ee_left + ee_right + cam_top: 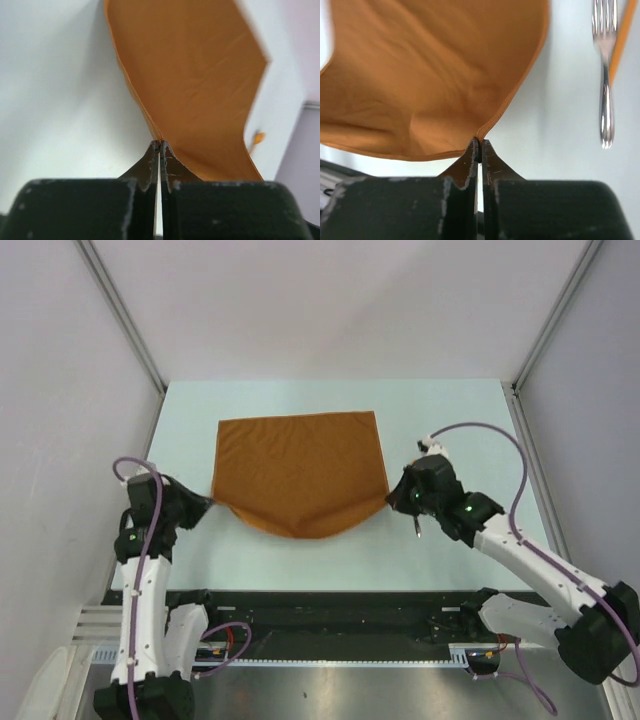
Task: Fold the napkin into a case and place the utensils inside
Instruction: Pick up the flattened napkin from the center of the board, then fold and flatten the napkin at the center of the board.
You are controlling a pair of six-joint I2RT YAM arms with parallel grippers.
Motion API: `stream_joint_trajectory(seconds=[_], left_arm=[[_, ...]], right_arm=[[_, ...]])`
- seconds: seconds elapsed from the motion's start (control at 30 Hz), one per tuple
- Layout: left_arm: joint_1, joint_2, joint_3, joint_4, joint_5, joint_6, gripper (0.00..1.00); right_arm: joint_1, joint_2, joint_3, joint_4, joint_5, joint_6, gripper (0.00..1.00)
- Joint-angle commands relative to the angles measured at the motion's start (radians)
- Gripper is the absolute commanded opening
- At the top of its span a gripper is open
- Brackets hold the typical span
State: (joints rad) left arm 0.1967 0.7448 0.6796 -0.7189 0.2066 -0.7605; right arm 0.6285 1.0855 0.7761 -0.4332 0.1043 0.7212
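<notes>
My left gripper (207,502) clenched on near left corner of napkin (300,475); napkin is in middle of table (450,410), far edge flat on surface, near edge hanging in curve between my two grippers; my right gripper (393,497) pinched tight on near right corner; fork (605,75) lies on table beside it, apart from cloth.

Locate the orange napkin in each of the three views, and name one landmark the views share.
Top external: napkin at the centre of the picture, its near corners held by the left gripper and right gripper.
Left wrist: napkin in the upper middle and right, reaching down to the fingertips.
Right wrist: napkin in the upper left, corner pinched at the fingertips.
Shared landmark: the pale table beneath it.
</notes>
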Motion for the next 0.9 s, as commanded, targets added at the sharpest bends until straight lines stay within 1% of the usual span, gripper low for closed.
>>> stream_joint_trajectory(seconds=[0.0,0.03,0.07,0.1,0.17,0.2,0.27,0.3,0.33,0.37,0.4,0.47,0.5,0.6,0.67,0.7,0.77,0.8,0.87], left_arm=[[-0.003,-0.068,0.234,0.104,0.007,0.012,0.0],[-0.002,-0.071,0.276,0.107,0.007,0.019,0.0],[-0.002,-0.073,0.316,0.111,0.005,0.033,0.0],[-0.002,-0.074,0.401,0.113,0.005,0.041,0.0],[-0.003,-0.065,0.495,0.102,0.011,0.062,0.0],[-0.002,-0.053,0.591,0.079,0.01,0.067,0.0],[-0.011,-0.035,0.694,0.046,-0.001,0.093,0.0],[-0.028,-0.024,0.801,0.0,-0.036,0.105,0.0],[-0.048,-0.009,0.849,-0.025,-0.126,0.113,0.0],[-0.086,-0.004,0.894,-0.042,-0.178,0.13,0.0],[-0.104,0.002,0.982,-0.059,-0.203,0.142,0.0],[-0.153,0.021,1.063,-0.097,-0.313,0.174,0.0],[-0.164,0.025,1.124,-0.103,-0.331,0.179,0.0],[-0.187,0.042,1.158,-0.097,-0.325,0.182,0.0],[-0.186,0.053,1.129,-0.067,-0.303,0.176,0.0],[-0.187,0.05,1.071,-0.05,-0.305,0.175,0.0],[-0.187,0.047,1.005,0.008,-0.315,0.168,0.0],[-0.187,0.048,0.945,0.028,-0.323,0.167,0.0],[-0.186,0.077,0.881,0.091,-0.337,0.17,0.0]], right_arm=[[-0.024,-0.119,0.216,-0.015,0.003,-0.222,0.0],[-0.024,-0.133,0.247,-0.021,-0.002,-0.247,0.0],[-0.027,-0.148,0.312,-0.028,-0.005,-0.271,0.0],[-0.029,-0.163,0.34,-0.041,-0.02,-0.311,0.0],[-0.029,-0.212,0.418,-0.044,-0.032,-0.347,0.0],[-0.029,-0.231,0.448,-0.047,-0.047,-0.377,0.0],[-0.029,-0.286,0.492,-0.052,-0.064,-0.402,0.0],[-0.029,-0.301,0.535,-0.055,-0.083,-0.416,0.0],[-0.03,-0.338,0.554,-0.056,-0.093,-0.436,0.0],[-0.029,-0.352,0.574,-0.062,-0.095,-0.446,0.0],[-0.029,-0.366,0.604,-0.067,-0.126,-0.454,0.0],[-0.029,-0.403,0.627,-0.076,-0.135,-0.467,0.0],[-0.027,-0.41,0.64,-0.079,-0.137,-0.468,0.0],[-0.03,-0.418,0.647,-0.091,-0.111,-0.467,0.0],[-0.03,-0.411,0.637,-0.079,-0.083,-0.462,0.0],[-0.029,-0.404,0.629,-0.076,-0.06,-0.456,0.0],[-0.03,-0.382,0.615,-0.068,0.012,-0.444,0.0],[-0.03,-0.334,0.614,-0.073,0.044,-0.436,0.0],[-0.03,-0.27,0.618,-0.087,0.115,-0.413,0.0]])
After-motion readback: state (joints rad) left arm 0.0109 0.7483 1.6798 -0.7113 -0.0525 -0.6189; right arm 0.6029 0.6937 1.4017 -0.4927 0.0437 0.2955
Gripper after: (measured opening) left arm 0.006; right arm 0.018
